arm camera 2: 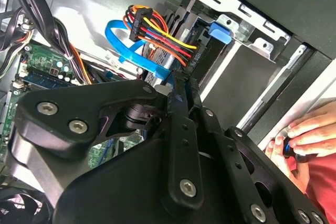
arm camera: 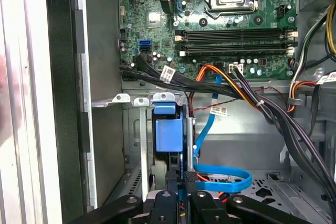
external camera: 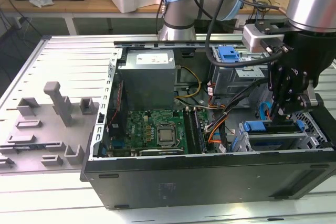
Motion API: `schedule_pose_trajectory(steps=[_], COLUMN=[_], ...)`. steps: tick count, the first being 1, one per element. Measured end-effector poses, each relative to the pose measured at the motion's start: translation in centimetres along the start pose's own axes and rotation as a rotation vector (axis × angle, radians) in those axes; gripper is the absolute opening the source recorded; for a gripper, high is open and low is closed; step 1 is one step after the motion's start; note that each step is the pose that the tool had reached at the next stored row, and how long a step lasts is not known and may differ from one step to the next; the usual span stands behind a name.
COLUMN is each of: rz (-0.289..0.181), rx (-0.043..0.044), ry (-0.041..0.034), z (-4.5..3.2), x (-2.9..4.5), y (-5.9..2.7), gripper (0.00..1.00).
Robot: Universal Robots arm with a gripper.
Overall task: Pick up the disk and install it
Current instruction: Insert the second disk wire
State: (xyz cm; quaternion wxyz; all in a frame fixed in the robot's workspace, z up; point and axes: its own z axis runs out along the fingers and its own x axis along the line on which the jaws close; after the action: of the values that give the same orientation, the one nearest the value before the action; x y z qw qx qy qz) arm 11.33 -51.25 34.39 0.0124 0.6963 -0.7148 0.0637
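An open computer case (external camera: 210, 182) lies on its side on a slatted metal table (external camera: 73, 56). The gripper (external camera: 283, 115) hangs over the case's near corner on the exterior view's right, low over a metal drive cage (external camera: 310, 140).

The disk (external camera: 261, 127) stands on edge in that cage, and its blue frame shows along the top between the cage walls. In the first wrist view the disk (arm camera: 168, 135) sits in a narrow slot of the cage with its blue frame facing the camera. The gripper (arm camera: 181, 179) is directly in line with it and very close. Whether the gripper is clamped on the disk or has let go of it cannot be told, nor whether the two touch.

A flat blue cable (arm camera: 220, 179) loops beside the slot, on the case floor. In the second wrist view the gripper (arm camera 2: 178, 85) points at the same spot, just by a plug with red, yellow and orange wires (arm camera 2: 157, 30) and the blue cable (arm camera 2: 123, 38). A person's hand (arm camera 2: 310, 135) shows outside the case wall, curled around a small dark object.

Further towards the exterior view's left, the green circuit board (external camera: 152, 129) lies flat in the case. A grey metal box (external camera: 146, 77) sits on its far side. A small blue latch (external camera: 228, 53) is on the far right of the case. Left of the case, grey plastic holders (external camera: 58, 103) stand on the table.
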Motion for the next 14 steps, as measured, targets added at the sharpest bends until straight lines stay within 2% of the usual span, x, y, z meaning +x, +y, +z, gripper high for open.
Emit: schedule_pose_trajectory(steps=[14], rz=[-0.001], rx=[0.0002], ry=[0.0017], z=[0.26], x=[-0.03], y=[0.02], gripper=[0.16])
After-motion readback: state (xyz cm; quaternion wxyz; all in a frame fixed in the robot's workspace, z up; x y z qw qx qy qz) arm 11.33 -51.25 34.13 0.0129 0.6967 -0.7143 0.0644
